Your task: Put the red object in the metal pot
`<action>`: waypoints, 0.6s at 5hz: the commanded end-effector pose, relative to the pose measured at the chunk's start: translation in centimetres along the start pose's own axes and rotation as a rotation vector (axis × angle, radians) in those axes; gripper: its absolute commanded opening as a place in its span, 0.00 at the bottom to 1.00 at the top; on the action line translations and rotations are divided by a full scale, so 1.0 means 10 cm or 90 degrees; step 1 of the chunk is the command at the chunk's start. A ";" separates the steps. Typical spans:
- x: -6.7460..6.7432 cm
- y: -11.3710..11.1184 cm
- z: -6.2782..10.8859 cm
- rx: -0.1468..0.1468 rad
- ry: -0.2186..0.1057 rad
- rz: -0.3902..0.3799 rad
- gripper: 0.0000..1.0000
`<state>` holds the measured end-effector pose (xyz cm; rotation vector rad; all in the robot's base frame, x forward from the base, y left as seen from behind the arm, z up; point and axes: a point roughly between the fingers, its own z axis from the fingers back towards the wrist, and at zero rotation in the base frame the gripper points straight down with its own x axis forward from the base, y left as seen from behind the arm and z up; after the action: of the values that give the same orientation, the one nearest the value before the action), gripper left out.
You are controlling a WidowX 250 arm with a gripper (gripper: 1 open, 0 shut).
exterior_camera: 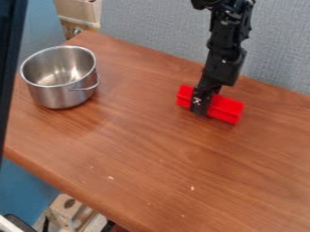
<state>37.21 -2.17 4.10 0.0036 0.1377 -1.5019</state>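
Note:
The red object (218,105) is a short bright red bar lying on the wooden table (133,145) at the right side. My gripper (201,101) comes straight down from above and its black fingers are shut on the middle of the bar, hiding that part. The metal pot (57,75) is round and shiny, standing upright and empty at the table's far left, well apart from the gripper.
A blue-grey wall runs behind the table. A dark vertical bar (10,82) crosses the left edge of the view in front of the pot. The table's front edge falls away at the lower left, with clutter below it.

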 end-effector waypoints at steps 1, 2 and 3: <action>-0.13 0.02 0.44 0.060 -0.011 0.030 0.00; -0.22 -0.02 0.57 0.060 -0.010 0.061 0.00; -0.36 -0.10 0.71 0.063 -0.005 0.111 0.00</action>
<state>36.29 0.18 8.32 0.0263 0.1314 -1.3483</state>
